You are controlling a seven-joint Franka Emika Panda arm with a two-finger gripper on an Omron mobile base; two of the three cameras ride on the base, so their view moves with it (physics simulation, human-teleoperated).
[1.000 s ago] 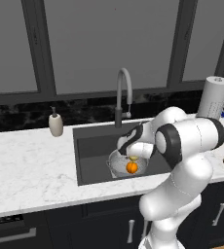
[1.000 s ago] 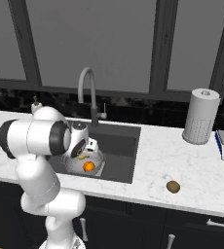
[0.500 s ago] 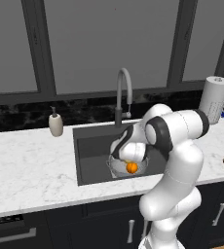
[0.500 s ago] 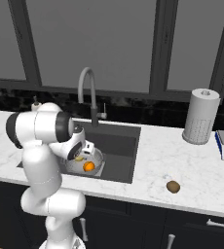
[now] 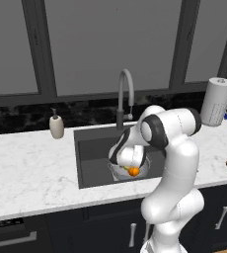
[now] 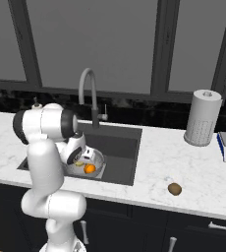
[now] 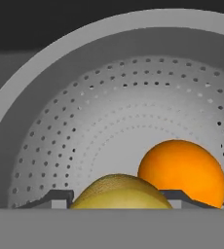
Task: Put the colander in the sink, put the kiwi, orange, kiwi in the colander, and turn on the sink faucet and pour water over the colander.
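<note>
A simulated kitchen with a white marble counter under dark windows. The shiny silver perforated metal colander already sits in the large dark grey rectangular sink, toward the basin's 5 o'clock corner in the left base view, so the first step looks done. Inside it lies the small round bright orange fruit, at 4 o'clock in the hand view. Just beside it, at 6 o'clock, a brownish-green oval kiwi sits between the two small dark finger tips of the two-finger gripper, low inside the bowl. The tips stand close on either side of the kiwi, but whether they clamp it or have let go cannot be told. A second small brown oval kiwi lies on the counter at 3 o'clock from the sink, well apart from it, so by my judgement one fruit remains to be fetched. The tall grey arched gooseneck faucet stands at the sink's 12 o'clock edge with no water visible, so turning it on is also left. The white arm rises from the base, bends at a dark-jointed elbow above the sink's front edge, and folds sharply down so the hand points into the colander. A beige soap pump bottle and a white paper towel roll stand at the back of the counter.
</note>
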